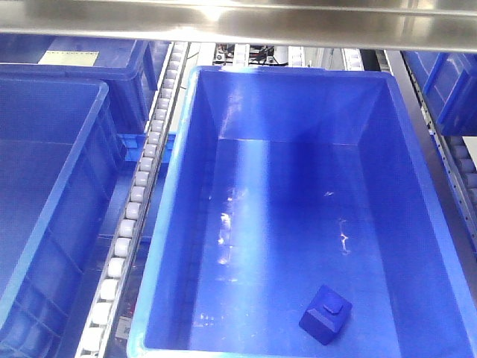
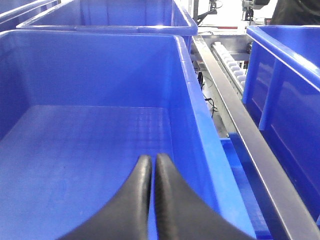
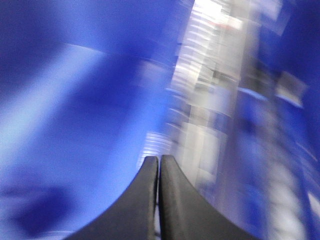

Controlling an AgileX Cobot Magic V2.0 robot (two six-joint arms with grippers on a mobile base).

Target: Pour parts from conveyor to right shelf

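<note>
One bright-blue part [image 1: 326,314] lies knob-up on the floor of the large blue bin [image 1: 179,224], near its front right corner, on the roller-track shelf [image 1: 141,179]. Left gripper [image 2: 153,165] and right gripper [image 3: 159,167] both pressed together, empty

Blue block [image 1: 326,314] in bin [image 1: 179,224]

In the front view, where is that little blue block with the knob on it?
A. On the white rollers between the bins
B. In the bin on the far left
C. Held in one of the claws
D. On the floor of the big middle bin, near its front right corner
D: the small blue block lies on the floor of the big middle bin, near its front right, with no claw touching it.
</note>
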